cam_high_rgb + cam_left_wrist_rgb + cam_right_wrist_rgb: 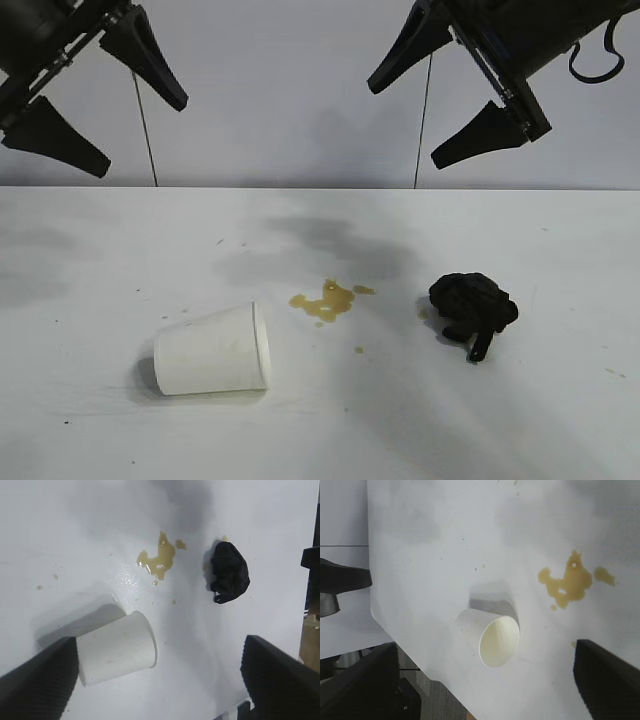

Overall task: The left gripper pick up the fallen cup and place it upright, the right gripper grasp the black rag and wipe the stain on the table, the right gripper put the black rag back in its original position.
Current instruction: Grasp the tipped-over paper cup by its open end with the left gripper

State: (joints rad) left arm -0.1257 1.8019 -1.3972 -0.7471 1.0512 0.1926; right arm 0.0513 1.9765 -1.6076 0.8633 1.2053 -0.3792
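One white cup [212,350] lies on its side at the near left of the one table [560,420]. One yellow-brown stain [325,300] sits mid-table, one black rag [472,308] to its right. Two grippers hang above: the left gripper [100,105] and the right gripper [418,110].

A camera outside the rig faces both arms from just above the table [90,420], the stain [325,300] mid-frame. Each wrist camera looks steeply down between its own fingers from closer in, one from either side of the stain [159,560] [567,582]. All three views share it.
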